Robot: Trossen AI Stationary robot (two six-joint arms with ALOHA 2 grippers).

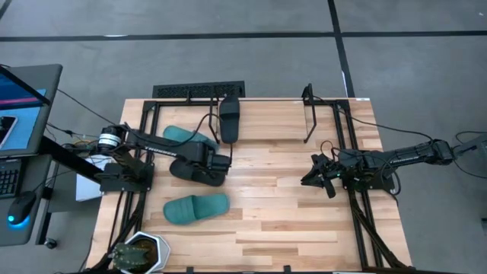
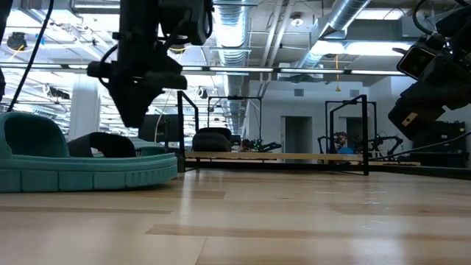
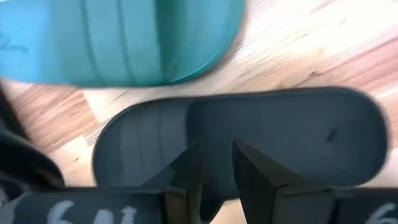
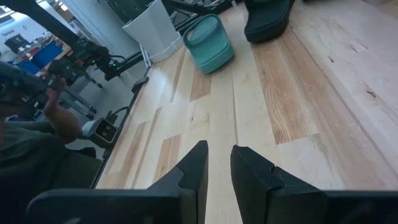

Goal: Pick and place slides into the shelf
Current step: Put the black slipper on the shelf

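A black slide (image 1: 194,173) (image 3: 298,130) lies flat on the table, left of centre. My left gripper (image 1: 222,163) (image 3: 217,162) points down just over it, open by a narrow gap, and seems clear of it in the low view (image 2: 136,121). One teal slide (image 1: 179,137) (image 3: 124,37) lies behind the arm. Another teal slide (image 1: 196,208) (image 2: 81,165) lies nearer the front edge. A second black slide (image 1: 230,118) (image 2: 213,138) rests on the shelf (image 1: 308,118) at the far edge. My right gripper (image 1: 310,176) (image 4: 219,152) waits at the right, narrowly open with nothing between its fingers.
A black slotted grille (image 1: 198,91) lies beyond the far edge. A potted plant (image 1: 141,251) stands at the near left corner and a desk with a monitor, keyboard and mouse beside the table's left. Bare wood lies between the arms. A person (image 4: 31,124) shows beyond the table.
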